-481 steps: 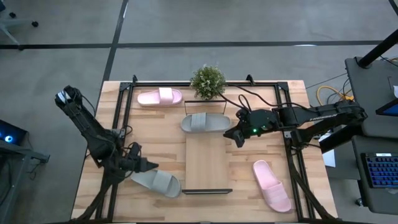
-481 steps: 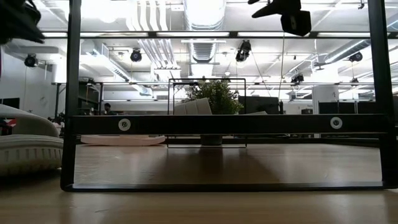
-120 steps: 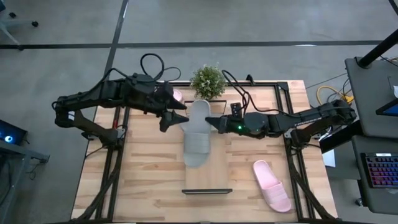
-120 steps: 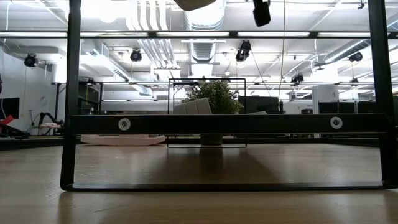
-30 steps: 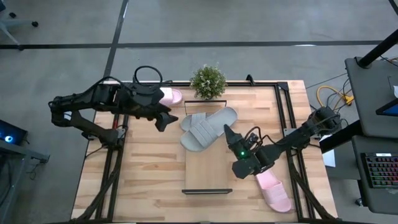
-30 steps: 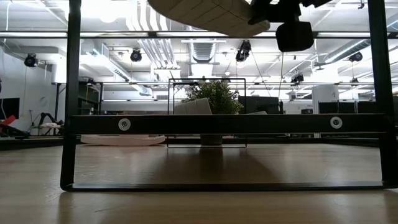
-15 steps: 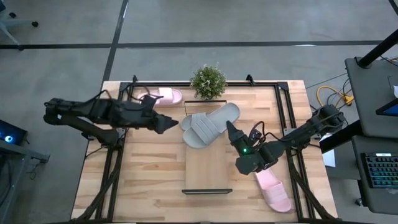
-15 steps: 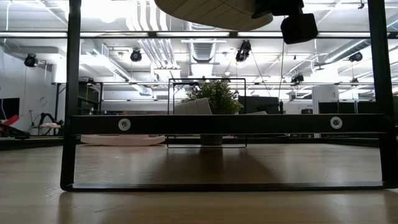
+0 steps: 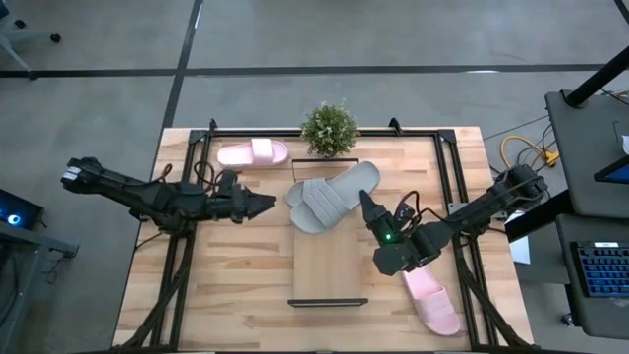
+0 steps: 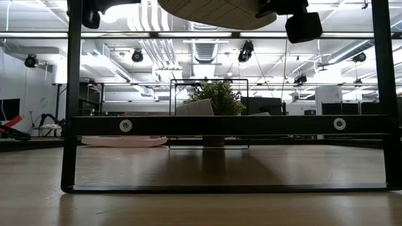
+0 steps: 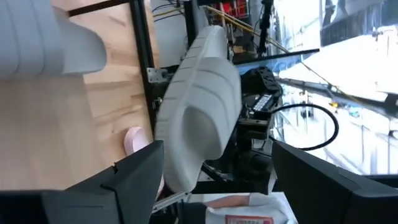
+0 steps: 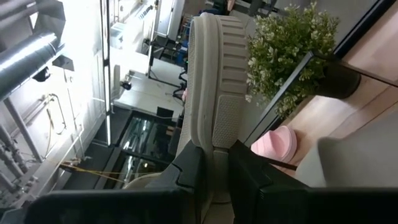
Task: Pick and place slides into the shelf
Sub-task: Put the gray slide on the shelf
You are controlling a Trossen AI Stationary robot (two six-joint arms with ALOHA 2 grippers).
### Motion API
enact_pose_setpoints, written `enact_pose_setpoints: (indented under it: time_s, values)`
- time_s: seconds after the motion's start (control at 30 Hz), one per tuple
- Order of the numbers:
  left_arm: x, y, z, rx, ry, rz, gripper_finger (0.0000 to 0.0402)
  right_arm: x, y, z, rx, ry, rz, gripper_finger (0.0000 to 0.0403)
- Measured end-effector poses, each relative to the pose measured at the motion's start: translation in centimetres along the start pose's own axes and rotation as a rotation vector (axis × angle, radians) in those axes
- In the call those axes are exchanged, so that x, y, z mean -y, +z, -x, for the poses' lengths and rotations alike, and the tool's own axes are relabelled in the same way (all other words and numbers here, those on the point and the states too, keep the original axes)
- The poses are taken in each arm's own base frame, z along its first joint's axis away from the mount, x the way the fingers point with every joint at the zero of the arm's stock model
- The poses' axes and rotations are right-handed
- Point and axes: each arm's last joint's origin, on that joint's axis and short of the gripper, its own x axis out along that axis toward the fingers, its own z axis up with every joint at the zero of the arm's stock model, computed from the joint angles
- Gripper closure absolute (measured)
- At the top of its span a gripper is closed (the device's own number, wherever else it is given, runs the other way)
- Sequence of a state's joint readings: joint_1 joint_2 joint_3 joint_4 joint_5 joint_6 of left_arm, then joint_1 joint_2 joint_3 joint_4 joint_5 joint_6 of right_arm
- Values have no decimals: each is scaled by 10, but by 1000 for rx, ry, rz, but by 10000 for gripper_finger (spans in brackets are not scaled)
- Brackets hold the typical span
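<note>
One grey slide [image 9: 339, 189] hangs in the air over the far end of the shelf [image 9: 327, 265], with my right gripper [image 9: 363, 201] shut on it. In the low view its sole [image 10: 217, 11] shows from below. A second grey slide [image 9: 292, 196] lies on the shelf's far end, partly under the first. My left gripper [image 9: 267, 204] stands open just left of both, touching nothing. A pink slide [image 9: 253, 152] lies sole-down at the table's far left. Another pink slide [image 9: 432, 300] lies at the near right, partly under my right arm. My right gripper pinches the grey slide's rim [image 12: 211, 134] near its right-hand end between its two fingers [image 12: 186, 171], one on each face. The fingers come from the near right, slanting toward the far left. The slide is lifted clear, sole down, above the shelf and the other grey slide.
A potted plant [image 9: 328, 129] stands at the table's far edge, just behind the shelf. Black rails [image 9: 187, 197] run along the table's left and right sides. The shelf's near half [image 9: 327, 280] is bare board, closed by a black wire frame [image 10: 226, 125] at the near end.
My left arm has risen toward the table's far edge and stretched out level, its open gripper staying left of the grey slides. My right gripper has carried the held grey slide a little toward the far edge.
</note>
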State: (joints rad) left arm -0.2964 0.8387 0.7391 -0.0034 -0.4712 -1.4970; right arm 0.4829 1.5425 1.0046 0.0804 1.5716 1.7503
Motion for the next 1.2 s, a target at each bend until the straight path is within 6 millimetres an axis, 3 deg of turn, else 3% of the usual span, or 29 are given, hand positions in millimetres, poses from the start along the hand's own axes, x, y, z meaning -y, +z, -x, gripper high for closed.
enact_pose_setpoints:
  time_s: [0.17, 0.47, 0.63, 1.2]
  values:
    - [-5, -11, -4, 16, 18, 28, 120, -4, 5, -4, 12, -3, 23, 363]
    - [-7, -33, -40, 11, -79, 100, 121, -4, 5, -7, 21, -6, 17, 363]
    - [-12, -44, -49, -13, -100, 132, 121, -5, 6, -7, 16, -7, 25, 363]
    - [-19, -54, -41, -32, -21, 88, 121, -5, 5, -6, -6, -9, 10, 365]
